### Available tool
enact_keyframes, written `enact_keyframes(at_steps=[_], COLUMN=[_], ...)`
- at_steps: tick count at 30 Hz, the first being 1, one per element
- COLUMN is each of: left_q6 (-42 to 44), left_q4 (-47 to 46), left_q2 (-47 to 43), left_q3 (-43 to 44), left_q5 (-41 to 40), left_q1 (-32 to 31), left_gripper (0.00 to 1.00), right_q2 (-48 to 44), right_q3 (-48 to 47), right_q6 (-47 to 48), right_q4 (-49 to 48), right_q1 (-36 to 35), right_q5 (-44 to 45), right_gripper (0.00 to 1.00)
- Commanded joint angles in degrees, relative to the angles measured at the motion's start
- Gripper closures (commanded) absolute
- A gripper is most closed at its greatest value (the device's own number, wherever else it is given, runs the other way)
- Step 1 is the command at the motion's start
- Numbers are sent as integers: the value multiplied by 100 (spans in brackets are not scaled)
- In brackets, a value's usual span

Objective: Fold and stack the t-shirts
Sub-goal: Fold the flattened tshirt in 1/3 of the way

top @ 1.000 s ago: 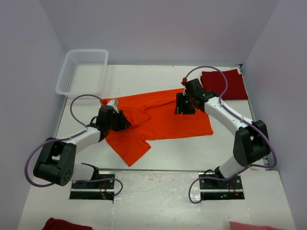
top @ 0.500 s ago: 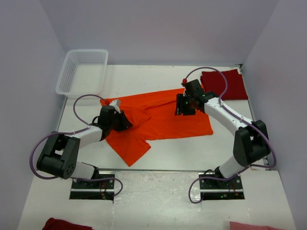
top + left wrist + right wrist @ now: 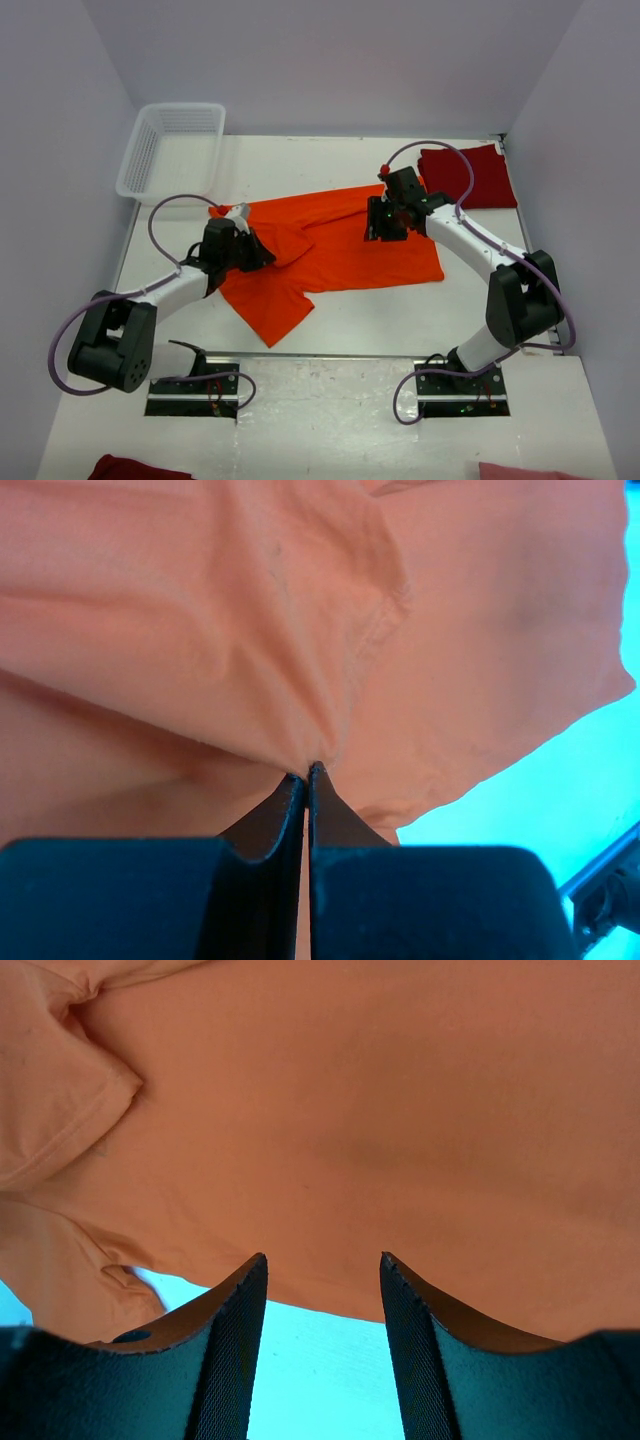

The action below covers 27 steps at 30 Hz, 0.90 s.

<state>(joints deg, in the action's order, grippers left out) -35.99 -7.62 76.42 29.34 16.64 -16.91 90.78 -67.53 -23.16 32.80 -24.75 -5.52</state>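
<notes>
So the setup was a white table (image 3: 350, 320) boxed in by plain pale lilac walls, with a white plastic lattice basket (image 3: 135, 160) parked in the far left corner. The orange t-shirt (image 3: 330, 255) was sprawled across the middle of the table, mostly flat but rumpled on its left side, with one part trailing down toward the near edge. The dark red t-shirt (image 3: 485, 180) sat folded up in the far right corner, clear of the orange one. The left gripper (image 3: 258, 253) was down on the crumpled left part of the orange shirt, and in its wrist view the jaws were squeezed fully together with a little pucker of orange fabric pinched right at the tips, creases fanning out from that spot. The right gripper (image 3: 378, 228) was over the upper right part of the same shirt. From its own camera the fingers (image 3: 235, 1310) stood roughly half apart with nothing between them. The shirt's edge ran just past the tips, with bare table showing below it, and a sleeve was bunched at the upper left of that view. I couldn't tell whether those fingertips were touching the cloth or hanging just above it. Also spotted a bit of dark red cloth (image 3: 125, 467) at the near left edge of the top view and a bit of pinkish cloth (image 3: 515, 470) at the near right, both mostly cut off.
</notes>
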Motion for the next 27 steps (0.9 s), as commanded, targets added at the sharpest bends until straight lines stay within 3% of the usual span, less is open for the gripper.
enact_keyframes(at_steps=[1, 7, 10, 14, 16, 21, 27], left_q6=[-31, -31, -75, -198, -207, -75, 136], left_q4=[225, 542, 507, 419, 489, 1174, 1667], left_q2=[-303, -391, -383, -330, -391, -1127, -1358], left_q3=[124, 142, 37, -148, -262, -280, 98], left_q5=[260, 488, 585, 752, 657, -695, -900], left_q1=[-6, -6, -6, -6, -6, -67, -76], left_gripper=[100, 97, 87, 56, 48, 46, 44], right_q2=[-78, -105, -113, -96, -87, 140, 817], right_q3=[3, 11, 47, 73, 82, -6, -840], right_q6=[-75, -92, -92, -92, -92, -84, 144], right_q4=[-133, -133, -142, -142, -168, -256, -309], right_q1=[-30, -38, -47, -74, -100, -188, -460], right_q5=[7, -19, -19, -19, -54, -195, -572], right_gripper=[50, 50, 50, 50, 50, 50, 50])
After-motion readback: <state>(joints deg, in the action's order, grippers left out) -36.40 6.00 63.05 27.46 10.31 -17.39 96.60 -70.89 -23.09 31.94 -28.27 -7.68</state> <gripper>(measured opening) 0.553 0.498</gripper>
